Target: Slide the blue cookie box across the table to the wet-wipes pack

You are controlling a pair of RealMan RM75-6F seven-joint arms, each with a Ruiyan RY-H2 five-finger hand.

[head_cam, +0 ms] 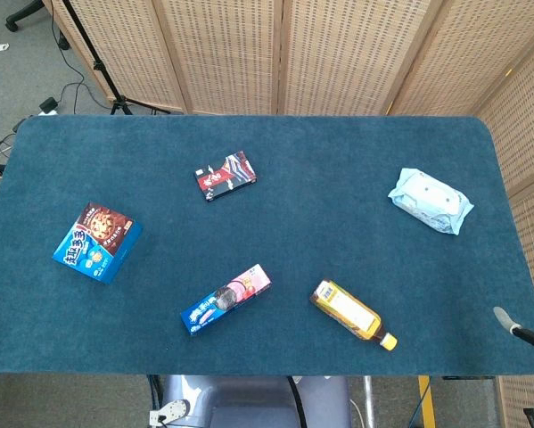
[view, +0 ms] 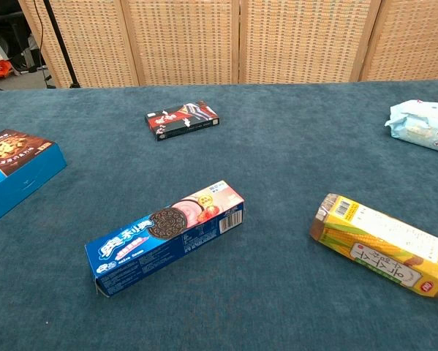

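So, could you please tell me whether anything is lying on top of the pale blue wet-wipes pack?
Nothing lies on the pale blue wet-wipes pack; its crinkled top is bare. It rests flat on the dark blue carpeted table, so its underside is hidden.

Blue cookie box, teal table

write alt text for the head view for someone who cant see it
A blue table seen from above holds five scattered items: a blue cookie box at far left, a wet-wipes pack at far right, a dark box upper middle, and an Oreo box and yellow bottle near the front. Part of a robot hand shows at the right edge, touching nothing.
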